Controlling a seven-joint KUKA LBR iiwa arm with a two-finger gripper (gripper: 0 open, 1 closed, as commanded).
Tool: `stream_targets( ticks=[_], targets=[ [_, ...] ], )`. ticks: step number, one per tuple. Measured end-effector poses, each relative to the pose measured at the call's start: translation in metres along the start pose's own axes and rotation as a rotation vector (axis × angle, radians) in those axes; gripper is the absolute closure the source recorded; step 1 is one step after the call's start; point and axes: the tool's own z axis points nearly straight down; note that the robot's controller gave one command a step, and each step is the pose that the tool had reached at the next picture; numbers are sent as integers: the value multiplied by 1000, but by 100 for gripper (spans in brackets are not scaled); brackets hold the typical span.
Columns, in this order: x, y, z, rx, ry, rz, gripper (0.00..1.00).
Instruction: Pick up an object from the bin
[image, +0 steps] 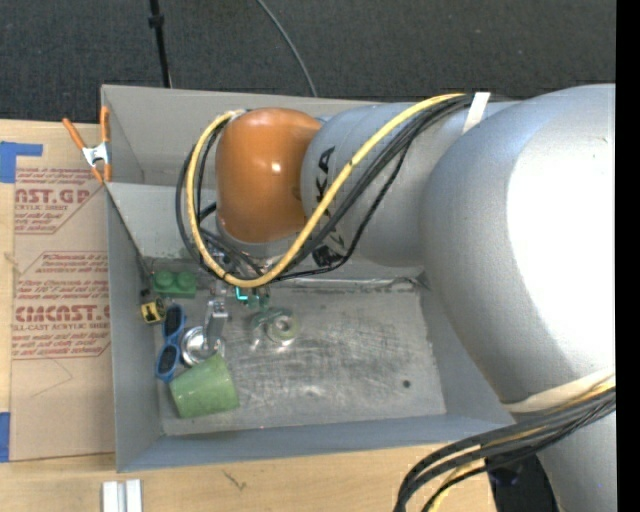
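Camera view: my gripper (243, 315) hangs low in the bin (350, 365) near a green cup (205, 388). I can't tell whether it's wide or narrow.

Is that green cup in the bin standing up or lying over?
Tipped over: the green cup lies on its side in the lower-left corner of the bin, beside the blue sunglasses.

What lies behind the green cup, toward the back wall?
Blue sunglasses and a shiny metal piece lie at the cup rim; farther back, the arm's orange cover hides part of the bin.
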Motion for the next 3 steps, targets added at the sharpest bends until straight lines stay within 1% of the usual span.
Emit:
stream_targets(
  ticks=[1,2,3],
  targets=[
    [4,9,50,-2,-12,-32,0],
    [4,9,50,-2,-11,-31,100],
    [-6,7,-88,-2,-17,-209,100]
  ],
)
